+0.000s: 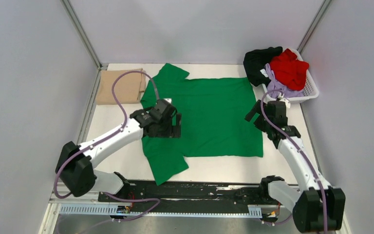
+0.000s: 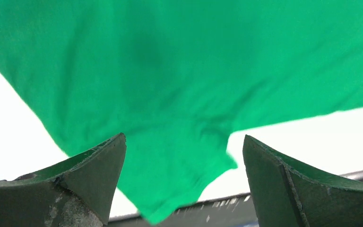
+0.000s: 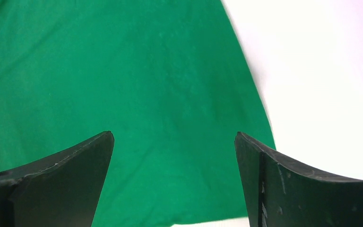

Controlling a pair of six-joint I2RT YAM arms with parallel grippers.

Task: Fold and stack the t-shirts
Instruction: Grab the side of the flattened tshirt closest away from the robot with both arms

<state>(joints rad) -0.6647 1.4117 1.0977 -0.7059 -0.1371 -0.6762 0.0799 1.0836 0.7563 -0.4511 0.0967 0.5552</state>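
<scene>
Right now you are looking at the white basket (image 1: 313, 91) sitting at the table's (image 1: 214, 170) far right corner. It is holding three shirts in a heap: the black shirt (image 1: 258, 61) is spilling over its left rim, the red shirt (image 1: 290, 68) is lying on top, and the lavender shirt (image 1: 275, 83) is drooping over the near-left edge. The green t-shirt (image 1: 219, 114) is lying spread flat mid-table, with its sleeves at the left end. The tan shirt (image 1: 119, 87) is resting folded at the far left, just beside the green far sleeve. Your left gripper (image 1: 177, 126) is hovering over the green shirt's left part, jaws spread wide and gripping nothing. Your right gripper (image 1: 254, 118) is hanging over its right edge, jaws likewise released and empty.
</scene>
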